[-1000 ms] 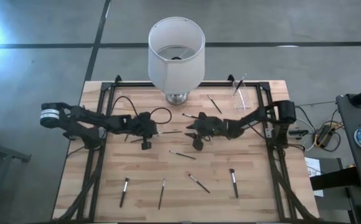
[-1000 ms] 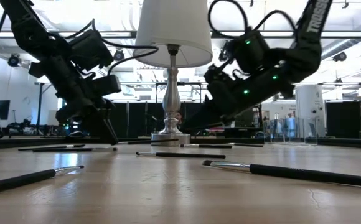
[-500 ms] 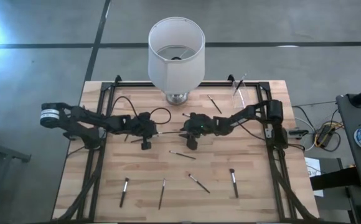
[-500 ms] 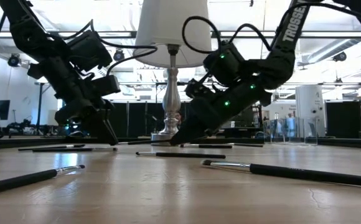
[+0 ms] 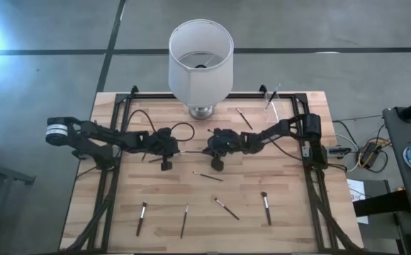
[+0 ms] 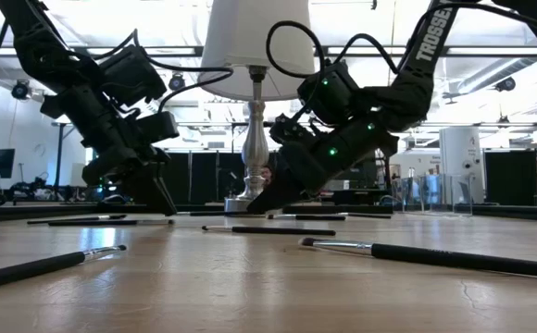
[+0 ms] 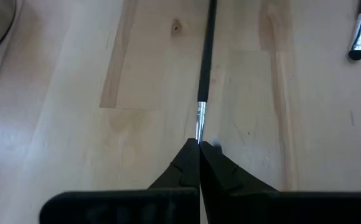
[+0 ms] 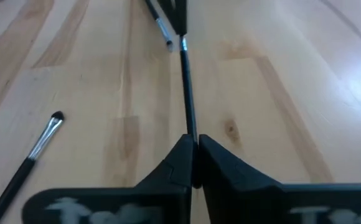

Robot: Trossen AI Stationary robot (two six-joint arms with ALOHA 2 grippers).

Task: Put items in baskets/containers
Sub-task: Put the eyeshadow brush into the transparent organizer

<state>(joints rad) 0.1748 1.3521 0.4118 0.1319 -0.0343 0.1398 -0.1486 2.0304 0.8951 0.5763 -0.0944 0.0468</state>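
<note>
both tools are on the same brush (image 5: 193, 151) at table (image 5: 290, 212) centre, in front of the lamp base. its long axis runs straight between the two arms. left tool (image 5: 179, 151) is pressed together on the ferrule/bristle end, clear in the left wrist view: silver ferrule (image 7: 200, 121) goes right into the pinched tips. right tool (image 5: 207, 150) is closed on the handle end, handle (image 8: 187, 87) running straight out from between its shut fingers.

my read: this is a handover. the clear cup (image 5: 275, 106) sits at the far right corner, on the right arm's side and well apart from the brush, so the right arm is the nearer carrier. left has to let go first, or the two pull against each other.

brush itself: thin dark handle, short silver ferrule, tiny dark tip. slim and light, likely to pivot in a pinch. other brushes lie scattered toward the near edge.
</note>
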